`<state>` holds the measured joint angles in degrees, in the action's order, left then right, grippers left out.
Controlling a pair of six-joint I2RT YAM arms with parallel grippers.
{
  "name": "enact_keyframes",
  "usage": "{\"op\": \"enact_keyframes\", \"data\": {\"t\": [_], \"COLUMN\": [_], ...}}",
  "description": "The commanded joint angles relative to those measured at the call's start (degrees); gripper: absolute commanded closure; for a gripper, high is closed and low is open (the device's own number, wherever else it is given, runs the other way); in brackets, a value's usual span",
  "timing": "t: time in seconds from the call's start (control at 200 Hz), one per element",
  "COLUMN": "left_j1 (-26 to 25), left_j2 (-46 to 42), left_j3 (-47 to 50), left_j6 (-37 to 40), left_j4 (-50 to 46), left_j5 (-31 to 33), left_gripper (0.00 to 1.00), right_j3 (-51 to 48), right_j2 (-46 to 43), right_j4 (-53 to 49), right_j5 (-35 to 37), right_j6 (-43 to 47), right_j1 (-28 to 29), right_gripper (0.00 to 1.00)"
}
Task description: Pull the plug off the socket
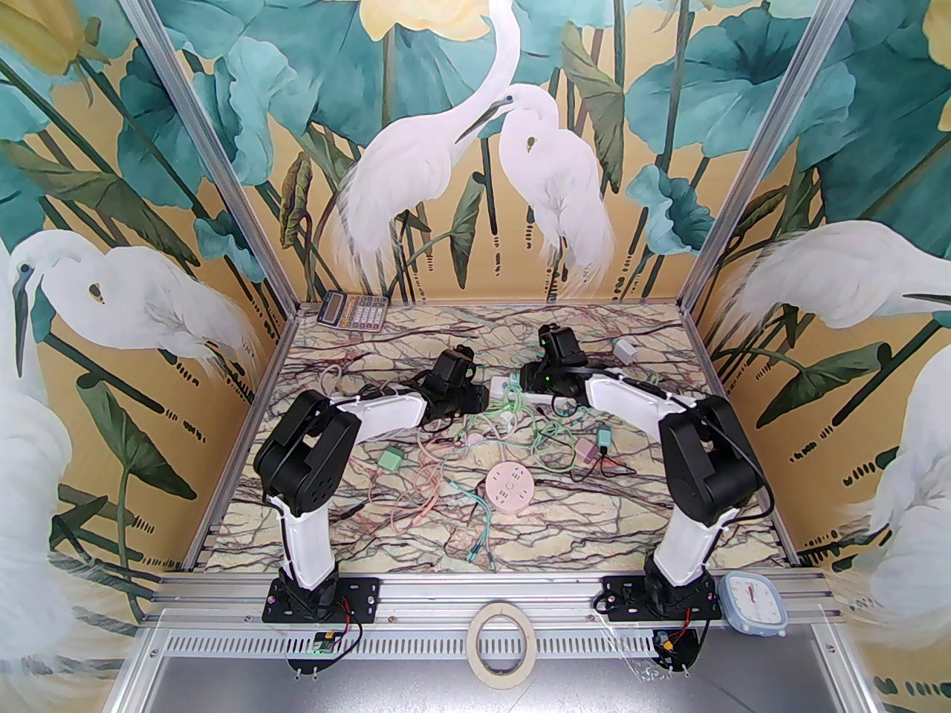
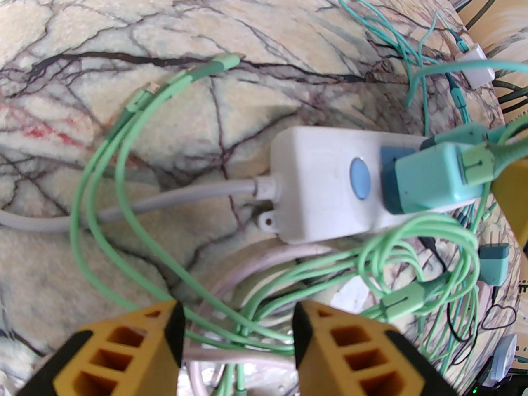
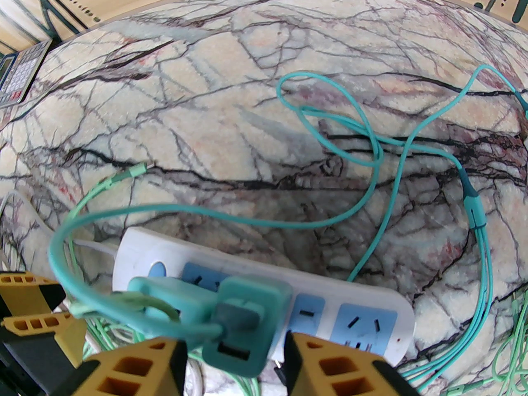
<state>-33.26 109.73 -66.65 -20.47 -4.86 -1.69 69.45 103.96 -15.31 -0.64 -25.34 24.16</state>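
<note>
two teal plugs seated in the socket strip, middle of the table, far from every edge; right gripper part open astride one plug, not clamped; left gripper part open over green cables

From above, the white power strip is mostly hidden behind both wrists. In the right wrist view the nearer teal plug is blurred, and whether the right gripper touches it cannot be told.
</note>
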Motion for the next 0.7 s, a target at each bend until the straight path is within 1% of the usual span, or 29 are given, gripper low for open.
{"op": "enact_keyframes", "data": {"t": [0.0,0.13,0.21,0.285,0.355,0.455,0.62,0.695], "left_j1": [0.34,0.31,0.32,0.32,0.3,0.3,0.34,0.34], "left_j2": [1.74,2.88,2.71,2.85,4.15,6.58,8.78,9.62], "left_j3": [-1.91,-3.65,-3.97,-4.7,-7.2,-9.96,-10.7,-11.54], "left_j6": [-1.0,-1.43,-1.89,-2.31,-2.21,-2.52,-3.31,-3.61], "left_j4": [1.93,0.39,0.04,0.65,-0.95,-2.94,-3.14,-4.54], "left_j5": [-2.64,-3.37,-3.14,-2.96,-3.12,-3.56,-5.81,-5.61], "left_gripper": [0.51,0.51,0.51,0.51,0.51,0.52,0.52,0.55], "right_j3": [1.93,2.66,0.89,0.4,1.25,2.78,3.04,3.73], "right_j2": [1.88,2.65,0.8,-0.9,-1.48,-0.56,1.41,2.77], "right_j4": [-1.83,-2.84,-1.11,-0.88,-2.38,-4.71,-3.67,-3.62], "right_j5": [2.25,2.8,1.7,1.15,1.77,1.61,0.97,0.09], "right_j6": [-1.77,-2.34,-2.47,-2.08,-1.58,-1.53,-2.84,-3.55], "right_j1": [0.23,0.24,0.26,0.27,0.26,0.27,0.22,0.27], "right_gripper": [0.55,0.55,0.51,0.51,0.51,0.52,0.53,0.53]}}
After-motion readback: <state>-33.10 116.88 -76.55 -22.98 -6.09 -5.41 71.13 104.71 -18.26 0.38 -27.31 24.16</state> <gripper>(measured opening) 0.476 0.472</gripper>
